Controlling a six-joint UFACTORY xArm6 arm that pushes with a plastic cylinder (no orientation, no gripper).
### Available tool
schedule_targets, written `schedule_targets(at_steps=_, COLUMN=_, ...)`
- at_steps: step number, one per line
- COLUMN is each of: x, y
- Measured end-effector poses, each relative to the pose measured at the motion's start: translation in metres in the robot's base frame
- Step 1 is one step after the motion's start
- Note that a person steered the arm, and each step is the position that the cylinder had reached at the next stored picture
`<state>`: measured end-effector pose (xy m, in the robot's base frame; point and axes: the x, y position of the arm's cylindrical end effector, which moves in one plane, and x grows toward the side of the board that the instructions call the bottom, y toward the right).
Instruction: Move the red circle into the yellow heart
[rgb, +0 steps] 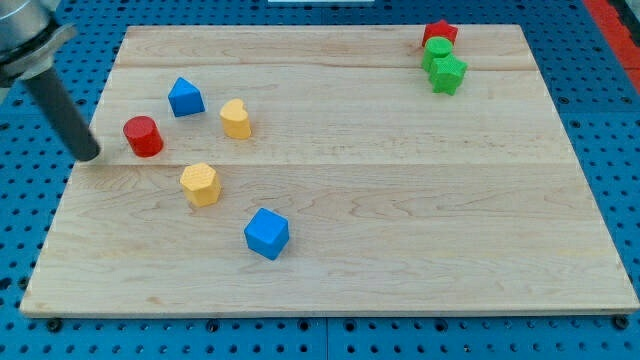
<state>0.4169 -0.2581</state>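
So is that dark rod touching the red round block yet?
Apart. The camera view shows bare wood between my tip and the red circle block.

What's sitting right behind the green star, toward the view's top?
A green block touches the green star on its far side, with a red star behind that. Their touching faces are hidden.

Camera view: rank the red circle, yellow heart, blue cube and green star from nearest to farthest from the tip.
My tip sits at the board's left edge.
1. Red circle, just to the tip's right.
2. Yellow heart, farther right, slightly toward the top.
3. Blue cube, toward the bottom, centre-left.
4. Green star, top right corner.
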Motion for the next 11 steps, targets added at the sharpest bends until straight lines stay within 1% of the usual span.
schedule_targets(at_steps=1, x=-0.007, y=0.054)
schedule_targets(at_steps=2, x=-0.004, y=0.078)
schedule_targets(at_steps=3, x=-0.018, y=0.09)
schedule_targets(at_steps=4, x=-0.055, y=0.148)
schedule_targets(at_steps=5, x=-0.064, y=0.203)
schedule_targets(at_steps=8, x=-0.064, y=0.195)
schedule_targets(at_steps=9, x=-0.061, y=0.184)
schedule_targets(at_steps=11, x=-0.039, y=0.127)
